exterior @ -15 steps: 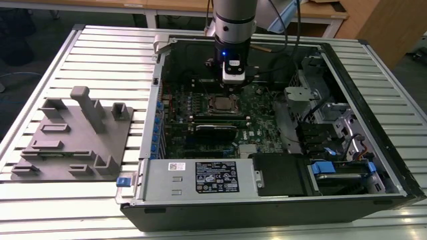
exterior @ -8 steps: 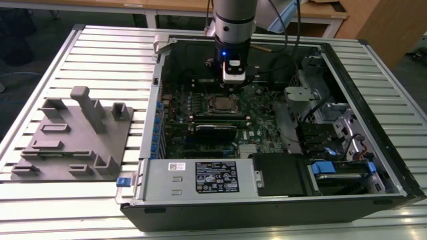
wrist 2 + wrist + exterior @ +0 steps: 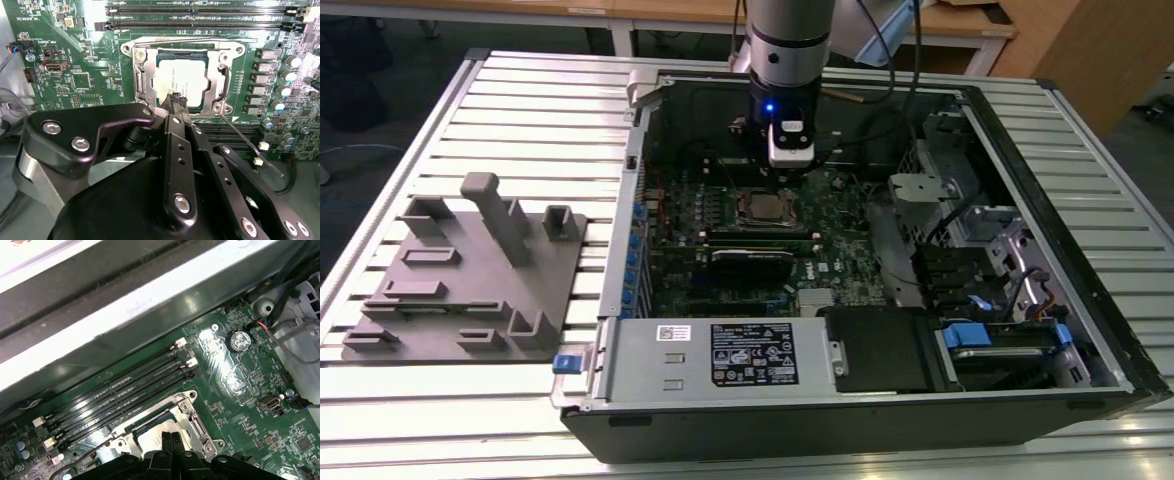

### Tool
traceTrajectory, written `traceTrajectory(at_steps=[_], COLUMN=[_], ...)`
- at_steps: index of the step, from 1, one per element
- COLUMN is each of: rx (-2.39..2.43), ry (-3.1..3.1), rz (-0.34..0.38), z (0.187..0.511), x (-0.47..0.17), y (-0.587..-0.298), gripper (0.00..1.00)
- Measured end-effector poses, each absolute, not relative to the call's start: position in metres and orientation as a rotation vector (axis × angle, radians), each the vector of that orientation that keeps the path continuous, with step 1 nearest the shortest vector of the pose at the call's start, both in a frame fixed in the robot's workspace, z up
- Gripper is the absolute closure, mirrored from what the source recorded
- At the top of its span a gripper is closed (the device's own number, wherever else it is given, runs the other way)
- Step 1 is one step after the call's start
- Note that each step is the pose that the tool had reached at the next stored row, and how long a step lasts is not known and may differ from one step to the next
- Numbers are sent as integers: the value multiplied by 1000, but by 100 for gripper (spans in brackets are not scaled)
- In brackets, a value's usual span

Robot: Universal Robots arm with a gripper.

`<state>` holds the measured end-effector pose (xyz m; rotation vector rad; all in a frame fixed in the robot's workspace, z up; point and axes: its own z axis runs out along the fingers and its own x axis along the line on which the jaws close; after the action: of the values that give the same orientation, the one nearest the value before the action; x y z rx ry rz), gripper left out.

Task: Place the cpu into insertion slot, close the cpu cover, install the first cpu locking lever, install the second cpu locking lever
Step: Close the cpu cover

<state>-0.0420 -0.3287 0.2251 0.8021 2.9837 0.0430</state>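
The black two-fingered gripper [image 3: 177, 100] on the arm is seen clenched: the fingertips are pressed flat together w/ nothing between them. From this it is judged to be used as a blunt pusher, not as a clamp, since a narrow shut tip fits the tight socket area better than spread fingers.

The small square cpu with the pale silvery-grey metal top [image 3: 180, 72] is already seated in the square silver-rimmed insertion slot [image 3: 761, 208], near the middle of the green circuit board [image 3: 90, 75] inside the open black-and-silver computer case [image 3: 854, 425]. The thin silver windowed cpu cover [image 3: 143, 75] is laid down around the chip, so the metal top shows through its window. In both wrist views the shut tip is poised at the chip's edge, directly above or touching it; contact cannot be confirmed.

A thin silver wire lever [image 3: 247, 142] is seen running out diagonally from the socket corner, across the board beside the gripper, and appears unlatched, i.e. locking is prob. not finished. Whether the other lever, along the side nearest the long black memory slots [image 3: 200, 10], is hooked cannot be told.

In the exterior view a grey moulded parts fixture [image 3: 467, 280] is left well apart, on the slatted metal table [image 3: 520, 110] at that view's left.
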Motion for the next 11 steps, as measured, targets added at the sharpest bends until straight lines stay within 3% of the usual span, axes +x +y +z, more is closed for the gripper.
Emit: traceTrajectory(at_steps=[11], rx=[730], ry=[3003], rz=[45], z=[225], x=[-42], y=[-329], gripper=[90])
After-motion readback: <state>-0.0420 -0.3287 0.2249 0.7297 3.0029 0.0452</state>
